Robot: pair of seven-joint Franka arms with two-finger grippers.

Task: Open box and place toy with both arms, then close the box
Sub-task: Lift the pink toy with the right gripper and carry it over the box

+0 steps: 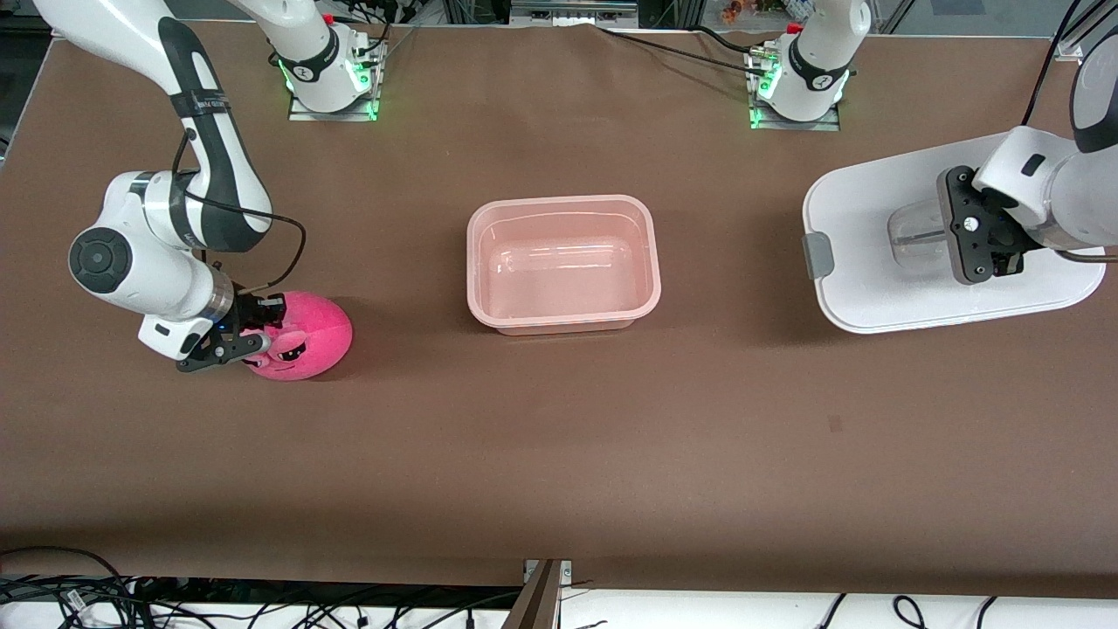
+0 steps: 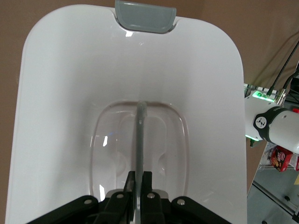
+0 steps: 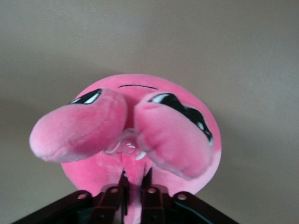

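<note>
Nearest, the toy point(image 1: 301, 336) sat pinched in the right hand point(image 1: 249, 336); the left hand point(image 1: 978, 231) clamped the lid point(image 1: 873, 262); plush might slip free when lifted.

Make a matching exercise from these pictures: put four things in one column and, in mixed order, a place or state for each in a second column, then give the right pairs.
Things:
1. box
2. lid
3. toy
4. table

States:
A. brown, bears everything
B. hot pink, at the right arm's end, right gripper shut on it
C. open and empty, mid-table
D. white, off the box, at the left arm's end, left gripper shut on its handle

Pairs: 1-C, 2-D, 3-B, 4-A
</note>
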